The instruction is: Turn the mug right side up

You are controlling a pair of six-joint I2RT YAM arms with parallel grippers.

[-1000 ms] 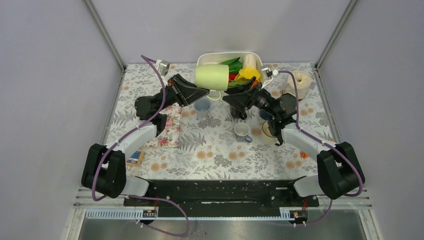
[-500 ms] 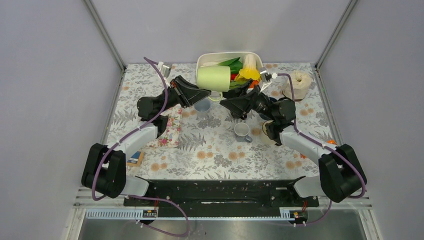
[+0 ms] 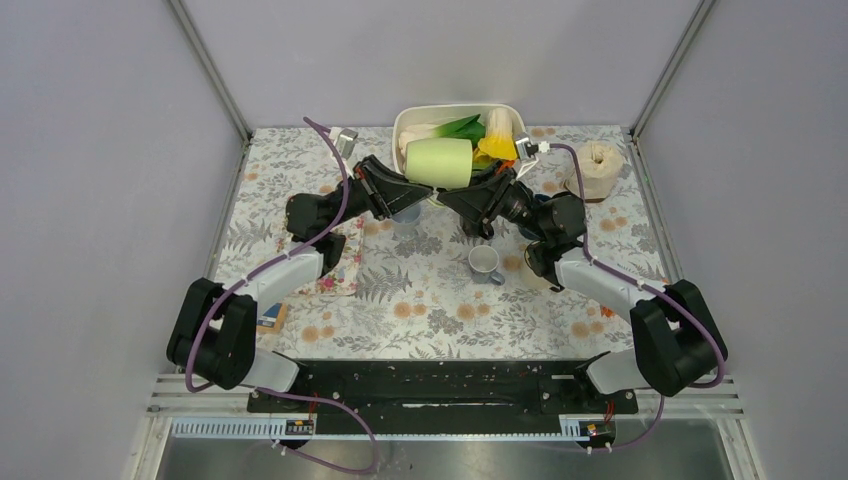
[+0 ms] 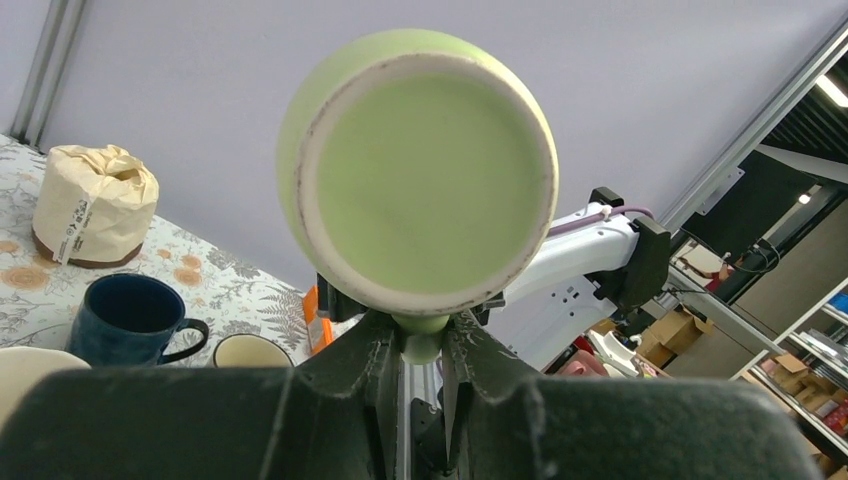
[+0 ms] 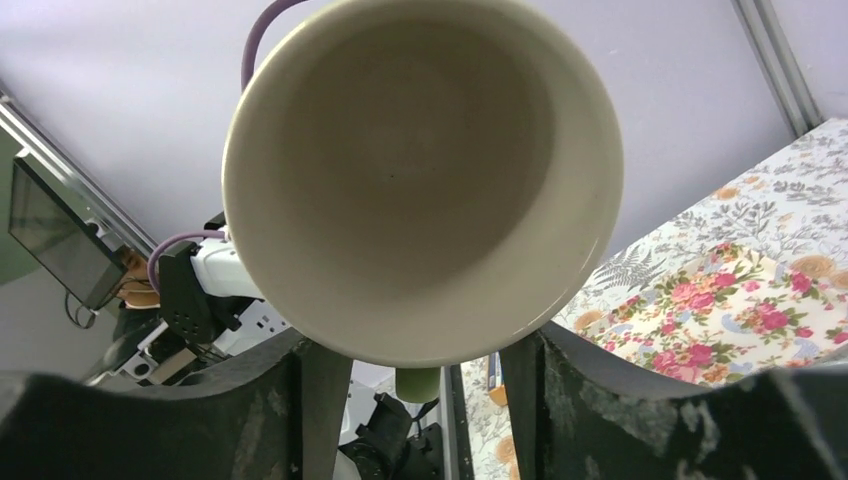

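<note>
Lighting even and diffuse from overhead, top view sharp with faint soft shadows on the floral-print tabletop [image 3: 430, 310]; wrist views show the pale green ceramic mug [image 4: 420, 170] crisp, its inside shaded, bottom foreground dark and blurred, bright ceiling strip light [image 4: 832, 88] blown out top right.

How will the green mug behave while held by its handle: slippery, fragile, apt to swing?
The green mug looks glazed and smooth, so probably slippery. The left claw pinches only its small handle, so it may pivot. It seems ceramic: likely fragile if dropped.
</note>
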